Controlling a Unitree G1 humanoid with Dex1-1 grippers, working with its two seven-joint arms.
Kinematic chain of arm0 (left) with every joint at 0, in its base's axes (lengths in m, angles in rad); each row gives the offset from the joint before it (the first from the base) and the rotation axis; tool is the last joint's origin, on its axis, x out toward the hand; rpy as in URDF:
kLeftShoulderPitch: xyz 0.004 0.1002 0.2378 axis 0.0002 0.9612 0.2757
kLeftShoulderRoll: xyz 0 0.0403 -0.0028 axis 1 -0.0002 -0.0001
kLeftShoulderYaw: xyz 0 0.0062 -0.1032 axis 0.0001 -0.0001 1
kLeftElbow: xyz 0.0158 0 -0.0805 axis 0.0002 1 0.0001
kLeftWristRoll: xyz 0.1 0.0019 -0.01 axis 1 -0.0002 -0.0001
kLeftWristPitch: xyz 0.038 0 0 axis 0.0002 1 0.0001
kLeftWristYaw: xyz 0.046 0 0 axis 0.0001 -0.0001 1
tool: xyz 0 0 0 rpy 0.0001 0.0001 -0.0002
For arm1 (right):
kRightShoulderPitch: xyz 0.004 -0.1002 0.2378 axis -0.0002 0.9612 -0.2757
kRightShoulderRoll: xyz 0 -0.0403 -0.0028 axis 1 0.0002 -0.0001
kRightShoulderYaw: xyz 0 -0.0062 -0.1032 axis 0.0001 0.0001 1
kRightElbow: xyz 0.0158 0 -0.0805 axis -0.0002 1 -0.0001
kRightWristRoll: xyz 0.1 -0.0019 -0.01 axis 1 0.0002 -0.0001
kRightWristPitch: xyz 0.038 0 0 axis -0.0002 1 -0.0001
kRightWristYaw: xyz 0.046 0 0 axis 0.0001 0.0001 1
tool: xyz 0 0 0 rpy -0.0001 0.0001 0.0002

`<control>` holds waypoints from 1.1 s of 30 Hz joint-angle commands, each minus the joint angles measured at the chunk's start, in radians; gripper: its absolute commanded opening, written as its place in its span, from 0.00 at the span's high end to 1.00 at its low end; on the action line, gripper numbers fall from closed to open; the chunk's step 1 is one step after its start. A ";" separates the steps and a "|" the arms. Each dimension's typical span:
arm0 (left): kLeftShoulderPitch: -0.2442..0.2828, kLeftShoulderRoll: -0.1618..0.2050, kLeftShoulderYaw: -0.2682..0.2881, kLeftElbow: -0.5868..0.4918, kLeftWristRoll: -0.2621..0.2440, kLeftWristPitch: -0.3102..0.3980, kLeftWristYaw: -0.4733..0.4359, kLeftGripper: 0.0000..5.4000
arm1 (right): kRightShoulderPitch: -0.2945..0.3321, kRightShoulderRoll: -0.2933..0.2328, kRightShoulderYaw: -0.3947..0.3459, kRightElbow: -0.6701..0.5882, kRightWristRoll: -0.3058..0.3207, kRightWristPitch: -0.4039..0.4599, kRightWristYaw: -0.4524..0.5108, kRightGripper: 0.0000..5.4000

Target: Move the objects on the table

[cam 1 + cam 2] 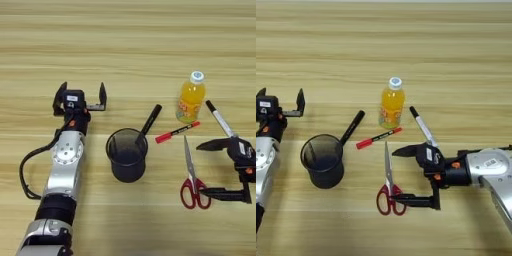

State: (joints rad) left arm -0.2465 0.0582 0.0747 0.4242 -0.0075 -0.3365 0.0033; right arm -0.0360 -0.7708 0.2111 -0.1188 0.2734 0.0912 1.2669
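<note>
Lying across the whole frame: light wooden table [130,40], plank grain running sideways.

Standing upper right of centre: orange drink bottle [191,102], white cap on, upright. Sitting at centre, slightly low: black mesh cup [126,154], upright, open mouth showing, apparently nothing inside. Lying just beside the cup's upper right rim: black marker [149,121], slanting up to the right, lower end touching or overlapping the rim; contact hard to confirm. Lying between cup and bottle: red pen [176,132], tilted, right end close under the bottle's base. Lying right of the bottle: white marker with black cap [423,126], slanting down to the right. Lying lower right: red-handled scissors [388,186], blades closed and pointing up, handles low.

Reaching in from the right edge: right gripper [399,175], fingers spread wide, upper finger near the blades' upper part, lower finger above the red handles. Spread along the scissors' length, not yet closing on them.

Hovering at mid left, well apart from the objects: left gripper [81,97], fingers open, gripping nothing, pointing up the frame.

Judging step in hand: lining up on the scissors. Next move calling for closing squarely across the handles or blades, flat metal likely slipping sideways under pinch.
</note>
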 commanded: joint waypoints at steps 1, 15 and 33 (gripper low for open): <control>0.012 -0.002 -0.002 -0.005 0.006 0.006 0.006 0.00 | 0.014 -0.008 0.011 -0.008 -0.037 -0.034 -0.011 0.00; 0.015 0.003 -0.004 -0.005 0.010 0.004 0.008 0.00 | 0.217 0.111 -0.026 -0.183 -0.037 0.132 -0.314 0.00; 0.006 0.021 0.008 0.017 0.001 0.000 -0.003 0.00 | 0.357 0.306 -0.075 -0.254 -0.016 0.276 -0.654 0.00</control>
State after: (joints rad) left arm -0.2339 0.0727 0.0774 0.4330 -0.0064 -0.3378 0.0003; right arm 0.3225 -0.4772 0.1198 -0.3846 0.2579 0.3419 0.6189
